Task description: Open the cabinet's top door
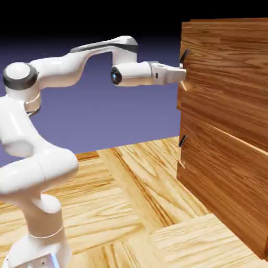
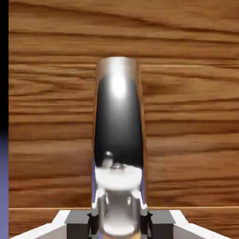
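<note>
The cabinet point(image 1: 230, 131) of reddish-brown wood fills the exterior view's right side. Its top door point(image 1: 225, 73) is the upper panel, with a small dark bar handle point(image 1: 184, 56) at its left edge. My gripper point(image 1: 181, 74) reaches level from the left and meets that handle at the door's edge. In the hand view the handle point(image 2: 119, 126) is a shiny metal bar standing upright before the door's wood point(image 2: 186, 116). It runs down between my two fingertips, and the gripper point(image 2: 119, 223) is shut on it.
The lower panel point(image 1: 225, 178) sits under the top door with its own small handle point(image 1: 182, 141). The cabinet stands on a light wooden floor point(image 1: 131, 209). The arm's base point(image 1: 39, 230) rises at the lower left.
</note>
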Controlling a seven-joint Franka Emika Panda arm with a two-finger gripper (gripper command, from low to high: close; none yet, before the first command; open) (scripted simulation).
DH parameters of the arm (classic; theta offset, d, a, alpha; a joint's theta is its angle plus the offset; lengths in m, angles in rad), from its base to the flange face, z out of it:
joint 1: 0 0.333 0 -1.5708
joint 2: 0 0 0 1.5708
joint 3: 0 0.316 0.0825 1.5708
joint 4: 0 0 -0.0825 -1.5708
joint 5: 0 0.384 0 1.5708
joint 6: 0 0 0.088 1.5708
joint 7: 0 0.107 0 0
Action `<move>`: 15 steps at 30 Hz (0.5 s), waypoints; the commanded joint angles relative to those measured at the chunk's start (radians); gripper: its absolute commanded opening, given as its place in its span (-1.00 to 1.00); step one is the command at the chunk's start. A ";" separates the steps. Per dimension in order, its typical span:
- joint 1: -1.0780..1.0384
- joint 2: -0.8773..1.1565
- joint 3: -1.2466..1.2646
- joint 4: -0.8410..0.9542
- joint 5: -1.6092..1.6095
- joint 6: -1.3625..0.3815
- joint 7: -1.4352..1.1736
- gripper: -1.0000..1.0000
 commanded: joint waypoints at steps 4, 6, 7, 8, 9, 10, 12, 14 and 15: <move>0.145 -0.010 -0.107 -0.141 -0.024 -0.090 -0.024 -1.00; 0.218 -0.018 -0.163 -0.209 -0.044 -0.135 -0.031 -1.00; 0.254 -0.023 -0.192 -0.243 -0.056 -0.157 -0.034 -1.00; 0.290 -0.029 -0.222 -0.277 -0.071 -0.180 -0.035 -1.00; 0.326 -0.036 -0.252 -0.311 -0.086 -0.202 -0.036 -1.00; 0.363 -0.044 -0.284 -0.345 -0.104 -0.225 -0.036 -1.00; 0.435 -0.064 -0.351 -0.414 -0.145 -0.272 -0.033 -1.00; 0.506 -0.090 -0.423 -0.483 -0.196 -0.321 -0.026 -1.00; 0.540 -0.105 -0.459 -0.516 -0.223 -0.346 -0.022 -1.00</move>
